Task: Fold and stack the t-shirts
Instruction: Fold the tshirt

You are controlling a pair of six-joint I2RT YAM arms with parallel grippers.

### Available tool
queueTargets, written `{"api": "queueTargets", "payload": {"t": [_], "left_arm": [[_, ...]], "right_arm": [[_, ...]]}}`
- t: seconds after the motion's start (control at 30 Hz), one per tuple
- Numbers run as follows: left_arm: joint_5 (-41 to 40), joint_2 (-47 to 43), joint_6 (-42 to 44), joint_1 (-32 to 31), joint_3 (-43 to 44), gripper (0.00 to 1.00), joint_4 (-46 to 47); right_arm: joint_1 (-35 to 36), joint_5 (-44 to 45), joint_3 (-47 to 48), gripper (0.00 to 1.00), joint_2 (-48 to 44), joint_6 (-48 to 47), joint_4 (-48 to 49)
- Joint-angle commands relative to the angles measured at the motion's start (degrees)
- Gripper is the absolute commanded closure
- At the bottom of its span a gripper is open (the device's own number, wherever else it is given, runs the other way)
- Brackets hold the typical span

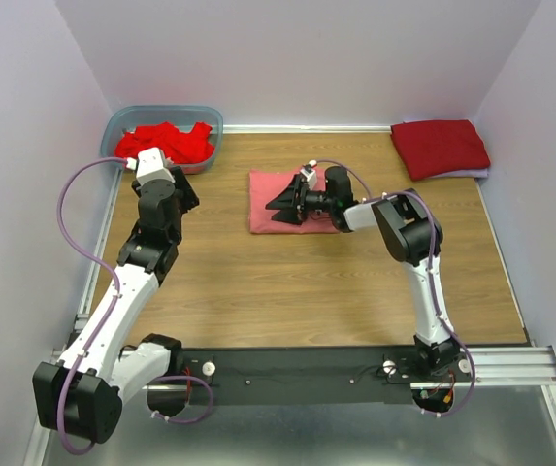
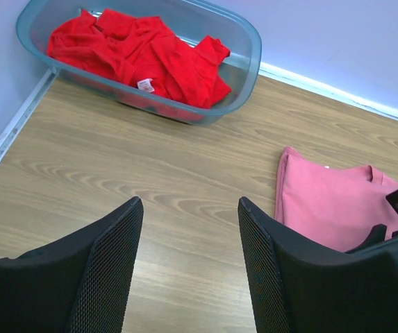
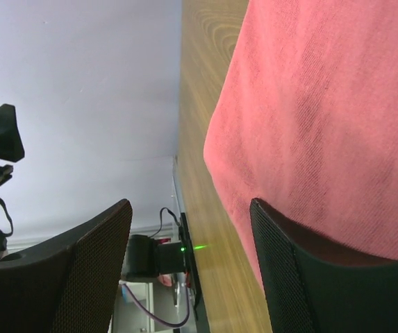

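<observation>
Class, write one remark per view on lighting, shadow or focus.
Top view: even light, only faint shadows on the table. Left wrist view: tub and red tees sharp. Right wrist view: picture turned sideways, pink tee weave crisp, a green light glowing below.

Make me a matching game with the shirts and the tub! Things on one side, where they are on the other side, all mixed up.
Things:
1. pink t-shirt
2. bright red t-shirts
3. dark red t-shirt
4. blue tub

Places:
A. folded in the far right corner of the table
B. in the far left corner, by the wall
C. heaped inside the tub
D. folded in the middle of the table

Pairs: 1-D, 2-C, 3-A, 4-B
</observation>
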Motion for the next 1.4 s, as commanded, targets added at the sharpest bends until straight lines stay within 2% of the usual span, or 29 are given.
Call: {"api": "queueTargets", "payload": {"t": [0.0, 0.2, 0.5, 0.63, 0.8, 0.87, 1.0, 1.07, 1.1, 1.17, 1.27, 1.37], "left_arm": [[-2.2, -1.2, 1.1, 0.2, 0.2, 0.35, 0.3], [-2.0, -1.4, 0.9, 0.1, 0.1, 0.33, 0.5], [-1.1, -1.9, 1.4, 0.1, -0.3, 0.23, 1.2], [0.0, -1.6, 1.5, 0.1, -0.4, 0.21, 1.5], [2.9, -0.8, 2.2, 0.1, -0.2, 0.21, 1.7], [5.1, -0.5, 3.6, 0.1, -0.2, 0.22, 2.0], [11.5, -0.4, 5.2, 0.2, -1.3, 0.22, 3.7], [11.9, 0.0, 5.4, 0.2, -1.5, 0.22, 3.7], [12.4, 0.2, 5.5, -0.1, -1.6, 0.22, 3.7], [12.3, 1.5, 5.4, -0.9, -1.4, 0.23, 3.7], [10.3, 4.7, 5.9, -5.2, 0.4, 0.24, 3.6], [8.3, 9.9, 6.9, -12.7, 4.3, 0.24, 1.4]], "right_arm": [[0.2, 4.3, -0.2, 0.24, -1.6, -3.7, -8.4], [2.9, 5.6, 7.4, 0.24, -4.7, -2.4, -10.8], [7.8, 5.8, 14.9, 0.24, 5.8, 0.7, -10.3], [8.7, 7.7, 14.6, 0.24, 9.9, 0.7, -10.4], [8.7, 9.2, 13.6, 0.24, 9.6, -0.3, -11.0], [8.7, 9.0, 13.6, 0.24, 7.7, -1.0, -11.2], [8.0, 9.7, 13.3, 0.24, -2.3, -6.9, -16.6], [7.1, 11.6, 13.0, 0.24, -6.3, -11.1, -21.9], [5.6, 15.1, 12.9, 0.23, -8.7, -16.3, -28.7], [3.5, 17.8, 9.7, 0.23, -15.2, -20.0, -32.8], [-5.2, 19.5, 2.5, 0.22, -22.9, -23.8, -38.6], [-10.1, 23.0, -2.3, 0.22, -28.1, -28.6, -44.8]]}}
